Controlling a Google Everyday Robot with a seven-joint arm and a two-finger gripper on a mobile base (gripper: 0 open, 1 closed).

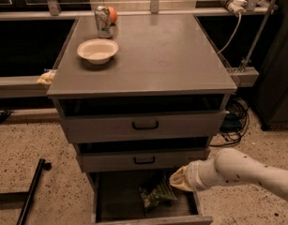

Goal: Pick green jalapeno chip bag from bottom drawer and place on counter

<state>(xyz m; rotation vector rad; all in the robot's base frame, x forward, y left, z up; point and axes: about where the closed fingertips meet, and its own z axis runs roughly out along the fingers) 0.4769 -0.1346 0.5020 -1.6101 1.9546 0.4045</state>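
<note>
The green jalapeno chip bag (155, 194) lies crumpled in the open bottom drawer (148, 217), near its middle. My white arm comes in from the right, and its gripper (177, 181) reaches into the drawer's right side, right at the bag's upper right edge. The gripper's tip is visible at the end of the wrist cuff. The grey counter (167, 55) tops the cabinet.
A white bowl (97, 50) sits on the counter's left side, with a can (103, 21) and an orange ball (112, 15) behind it. Two shallower drawers (144, 125) with black handles sit above the open one. Cables lie on the floor at right (232, 121).
</note>
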